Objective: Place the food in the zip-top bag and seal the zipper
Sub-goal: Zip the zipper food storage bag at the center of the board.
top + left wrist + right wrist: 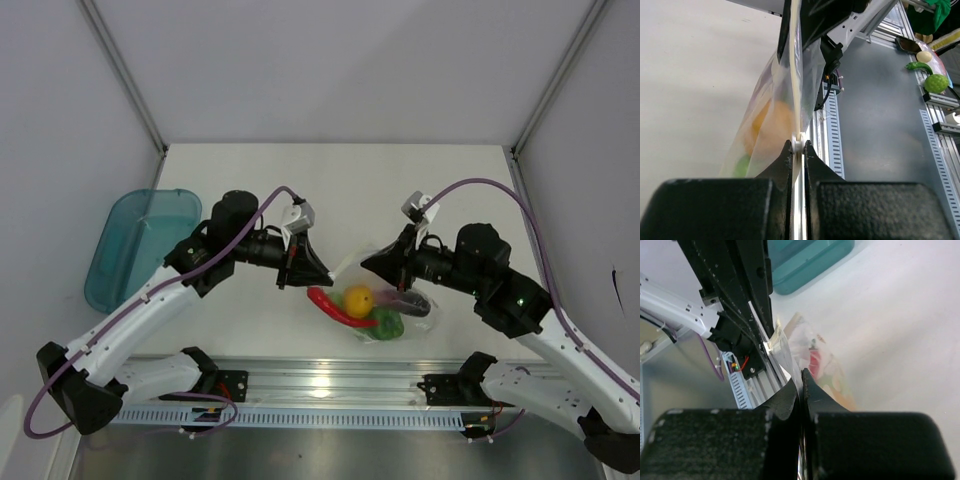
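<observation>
Zip-top bag: the zip-top bag sits at the near middle of the surface, between the two arms, its mouth edge stretched from one gripper to the other.
Food: the food is bunched in the bag's belly. The yellow fruit, red chili, a green piece and the purple eggplant show through the film.
Left gripper: the left gripper is clenched on the zipper, the strip running edge-on away from its tips.
Right gripper: the right gripper is pinched on the bag's edge at the opposite end.
Seal: I cannot tell how much of the strip is pressed together.
Handling: the film looks thin, crinkly and slippery. The toys are probably light, yet they sag the bag.
Where to hold: the strip is the stiffest part, so a pinch right on it, near an end, seems best. Gripping the loose film below would likely slip.
Risk: pulling the ends apart too hard may pop the seal or tear the film.
Nearby: a teal tray lies at the far left, well apart.
</observation>
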Tool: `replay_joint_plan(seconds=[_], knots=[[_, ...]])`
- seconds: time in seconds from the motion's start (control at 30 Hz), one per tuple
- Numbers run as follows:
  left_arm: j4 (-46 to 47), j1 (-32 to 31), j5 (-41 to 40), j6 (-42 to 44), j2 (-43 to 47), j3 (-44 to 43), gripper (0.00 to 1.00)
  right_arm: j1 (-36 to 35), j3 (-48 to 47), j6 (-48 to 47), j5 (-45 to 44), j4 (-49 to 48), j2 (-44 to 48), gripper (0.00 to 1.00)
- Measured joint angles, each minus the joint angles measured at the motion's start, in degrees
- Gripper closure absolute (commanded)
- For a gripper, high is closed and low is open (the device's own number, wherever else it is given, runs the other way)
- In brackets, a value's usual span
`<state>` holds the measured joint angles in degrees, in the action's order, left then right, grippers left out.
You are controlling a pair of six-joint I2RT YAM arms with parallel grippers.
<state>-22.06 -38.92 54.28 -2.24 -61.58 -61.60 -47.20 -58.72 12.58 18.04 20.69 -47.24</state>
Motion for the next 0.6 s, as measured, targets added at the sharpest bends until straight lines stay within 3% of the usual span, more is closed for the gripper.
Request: replay_joint_plan(seconds=[0.6], knots=[[-3.0,2.5,-3.3,1.2,4.0,2.3,1.0,12.5,0.0,3.7,0.0,2.2,3.4,1.0]])
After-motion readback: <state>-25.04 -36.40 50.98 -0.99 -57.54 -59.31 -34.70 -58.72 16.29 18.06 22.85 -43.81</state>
